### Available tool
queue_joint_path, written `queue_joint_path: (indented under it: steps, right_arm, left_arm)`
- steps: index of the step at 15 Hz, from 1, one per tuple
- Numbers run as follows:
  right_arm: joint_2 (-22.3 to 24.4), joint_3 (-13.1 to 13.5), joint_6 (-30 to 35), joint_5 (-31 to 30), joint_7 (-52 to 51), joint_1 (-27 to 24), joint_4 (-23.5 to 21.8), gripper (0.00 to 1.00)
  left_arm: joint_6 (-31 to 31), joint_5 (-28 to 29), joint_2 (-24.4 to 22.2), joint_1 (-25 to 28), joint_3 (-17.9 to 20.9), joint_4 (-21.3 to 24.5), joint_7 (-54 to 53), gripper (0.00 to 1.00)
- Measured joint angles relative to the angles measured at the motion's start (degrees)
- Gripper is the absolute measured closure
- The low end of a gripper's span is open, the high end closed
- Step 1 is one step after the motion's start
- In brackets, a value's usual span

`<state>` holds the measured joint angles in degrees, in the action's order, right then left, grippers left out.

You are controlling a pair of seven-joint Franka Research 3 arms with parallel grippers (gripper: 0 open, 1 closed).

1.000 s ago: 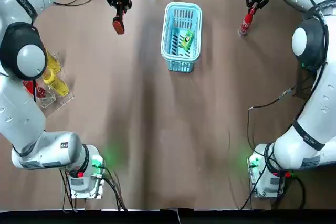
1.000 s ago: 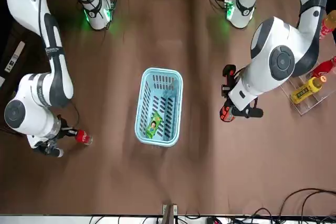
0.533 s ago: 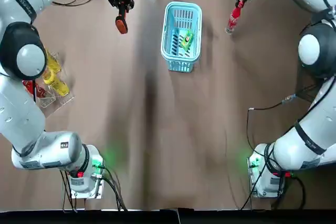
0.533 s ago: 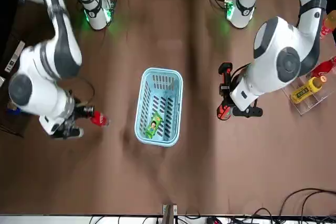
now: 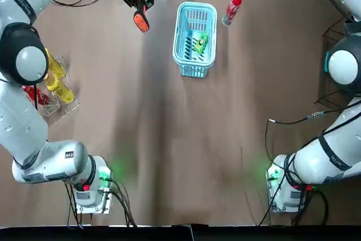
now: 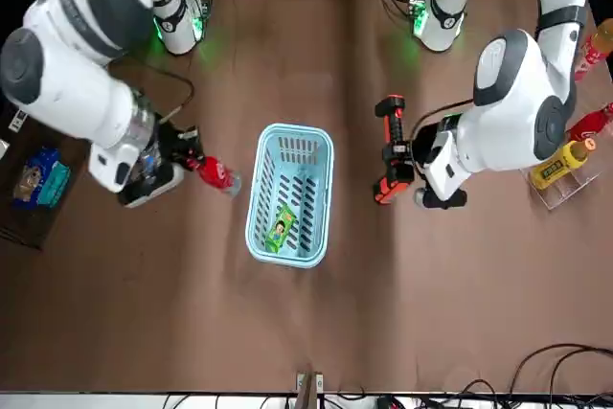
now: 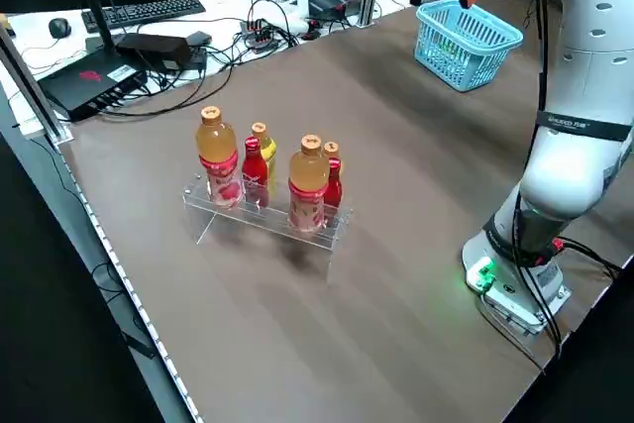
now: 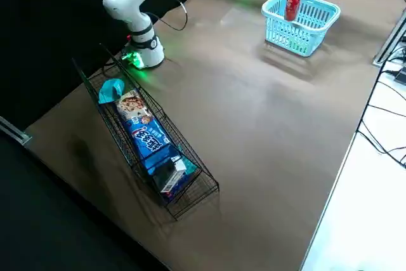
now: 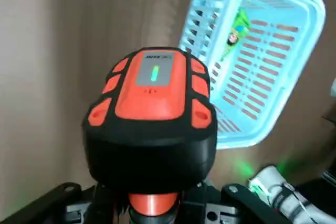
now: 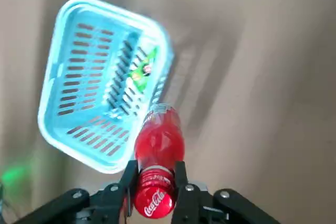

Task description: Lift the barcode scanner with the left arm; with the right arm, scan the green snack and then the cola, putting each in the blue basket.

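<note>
Progress:
- The green snack (image 5: 200, 43) lies flat on the floor of the basket (image 5: 194, 71). Count the first half as done.
- The scanner (image 5: 141, 21) is off the worktop. The left gripper (image 9: 152, 207) has its jaws closed on the handle. It holds the scanner in the air on the basket's left-arm side, near the rim but apart from it. A green light shows on the scanner's back.
- The cola (image 5: 232, 5) is the piece in hand. The right gripper (image 10: 155, 190) has its jaws clamped on one end of the bottle. The bottle hangs tilted just beside the basket's opposite long side, outside the rim and clear of the worktop.

Left to do, as I judge it:
- Show the cola to the scanner.
- Carry the cola over the rim and let it go inside.
- You cannot tell from here whether a scan has registered.

Room:
- The basket sits between bottle and scanner, so any meeting of the two happens above it.
- Beyond the basket, away from the arm bases, the worktop edge is close, with cables there. You have little margin that way.
- On the basket's near side the brown worktop is wide.
- The bottle rack (image 5: 53, 86) and the wire snack rack (image 8: 149, 144) stand well apart from the basket.
- Mind the bottle's free end against the rim as you swing it in.
</note>
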<state>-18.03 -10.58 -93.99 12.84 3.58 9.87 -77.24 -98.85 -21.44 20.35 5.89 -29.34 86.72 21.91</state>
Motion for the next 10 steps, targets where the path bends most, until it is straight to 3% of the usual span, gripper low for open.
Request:
queue_joint_path:
  steps: [4,10]
  right_arm:
    - [-0.1,-4.5,-0.1,0.1,0.0,2.1,1.2,0.68]
    - [-0.1,-4.7,-0.4,0.3,-5.8,3.4,4.7,0.68]
  left_arm:
    - [4.1,-7.6,0.0,0.1,-1.3,0.0,-1.6,0.64]
    - [9.3,-14.3,0.0,0.4,-1.3,0.0,-5.2,0.64]
